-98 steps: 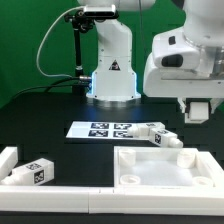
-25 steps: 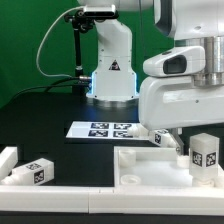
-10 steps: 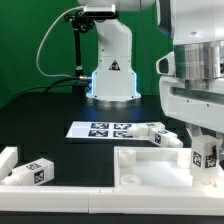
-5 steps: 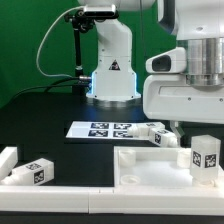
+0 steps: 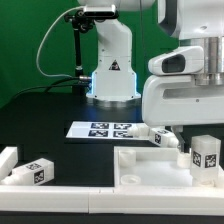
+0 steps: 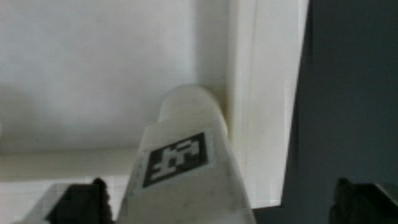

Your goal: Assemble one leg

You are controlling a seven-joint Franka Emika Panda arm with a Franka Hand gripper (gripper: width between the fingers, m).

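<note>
The leg (image 5: 205, 156), a small white square post with a black-and-white tag, stands upright on the near right corner of the white panel (image 5: 150, 166). It also shows in the wrist view (image 6: 187, 165), standing in the panel's rimmed corner. My gripper (image 6: 222, 205) straddles the leg with both dark fingers (image 6: 80, 203) apart from its sides, so it is open. In the exterior view the big white hand (image 5: 185, 90) sits just above the leg and hides most of the fingers.
The marker board (image 5: 103, 129) lies behind the panel. Two more legs (image 5: 160, 134) lie at its right end. Another tagged leg (image 5: 38, 171) and a white part (image 5: 8, 158) sit at the exterior view's left. The robot base (image 5: 110, 75) stands at the back.
The hand has shifted and come lower over the leg since a second ago. The leg has stayed upright in the same corner.
</note>
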